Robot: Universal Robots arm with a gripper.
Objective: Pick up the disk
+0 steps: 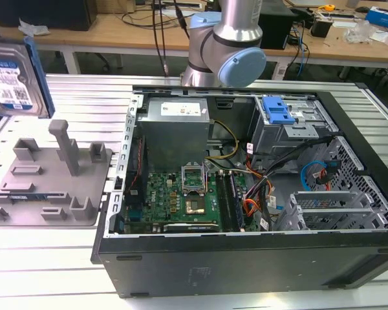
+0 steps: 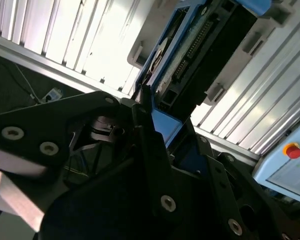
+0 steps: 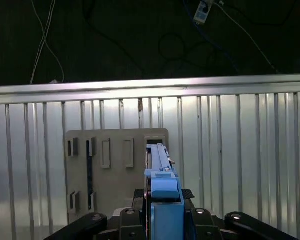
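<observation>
Gripper (image 3: 162, 220) fingers are closed narrowly on the disk (image 3: 161, 172), which stands edge-on between them in the first wrist view, its blue plastic rail facing the camera. In the second wrist view the black gripper (image 2: 157, 145) body fills the lower part of the frame, and the disk (image 2: 200, 50) reaches from it toward the upper right, showing its dark underside, a row of connector pins and blue edge rails.

In the exterior view the disk (image 1: 16, 81) sits at the upper left of the frame, upright and lifted clear of the grey fixture (image 1: 48, 177) that lies below it on the ribbed metal desk (image 1: 52, 271). Its silver face carries a white-and-blue label with small print and code squares; the writing is too small to make out. A blue rail runs along the side toward the frame's centre.

Right of the fixture lies an open computer case (image 1: 246, 194) with a green motherboard (image 1: 174, 200) and a blue latch (image 1: 277, 110) inside. Behind it, at the upper centre, stands the robot arm (image 1: 226, 39).
</observation>
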